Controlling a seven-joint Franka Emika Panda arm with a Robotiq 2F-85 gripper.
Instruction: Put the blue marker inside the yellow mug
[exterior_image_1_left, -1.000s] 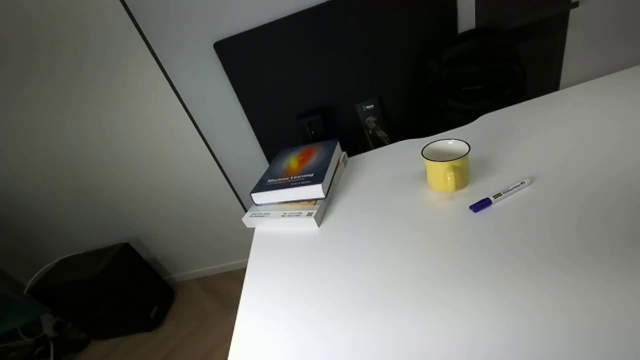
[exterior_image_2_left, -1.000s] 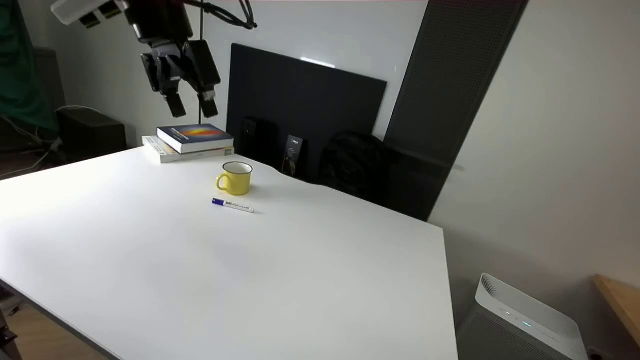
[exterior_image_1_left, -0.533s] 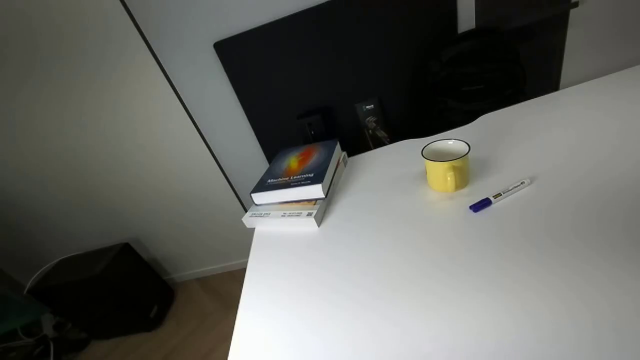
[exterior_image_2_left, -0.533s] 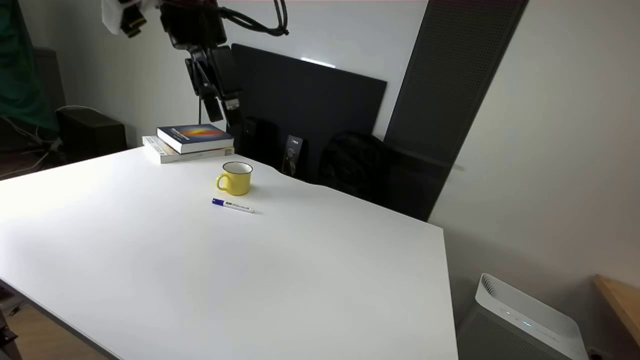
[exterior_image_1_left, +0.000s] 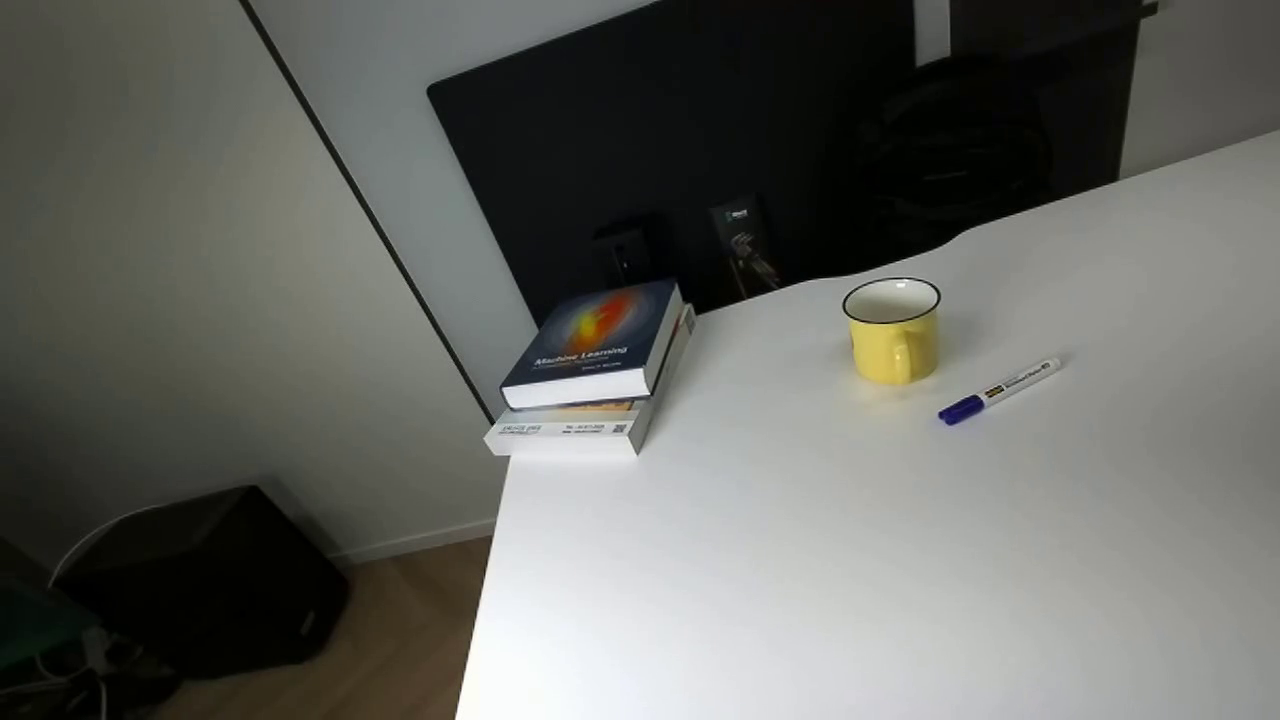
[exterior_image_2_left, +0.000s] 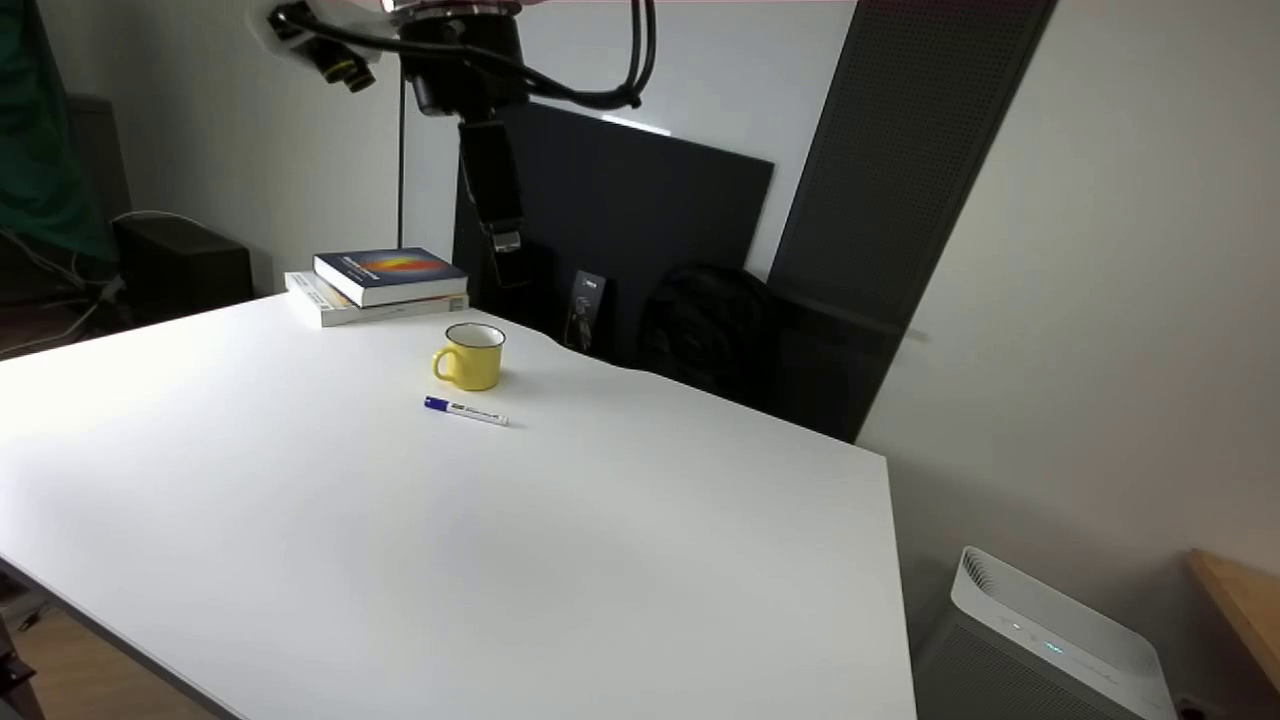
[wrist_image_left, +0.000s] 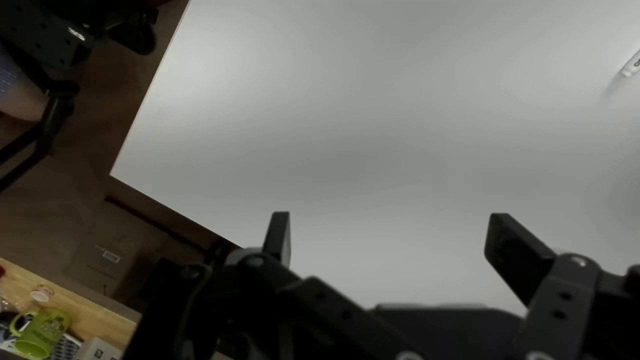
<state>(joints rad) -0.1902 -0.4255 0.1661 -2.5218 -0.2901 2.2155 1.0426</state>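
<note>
- Stacked books (exterior_image_2_left: 395, 267): in an exterior view, at 11 o'clock on the white table (exterior_image_2_left: 560, 560)
- Blue marker (exterior_image_2_left: 467, 411): lying flat on the table, blue end between 9 and 10 o'clock
- Yellow mug (exterior_image_2_left: 482, 368): upright, near the marker at its 12 o'clock, the two apart
- Gripper (exterior_image_2_left: 509, 265): hangs in the air, 1 o'clock from the mug as I see it; wrist view shows fingers (wrist_image_left: 515, 252) spread wide
- White appliance (exterior_image_2_left: 1060, 620): 4 o'clock from the mug, past the table edge

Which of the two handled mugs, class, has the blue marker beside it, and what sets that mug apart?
The yellow mug: it stands on the white table beside the blue marker. The green mug, in the wrist view, is off that table.
</note>
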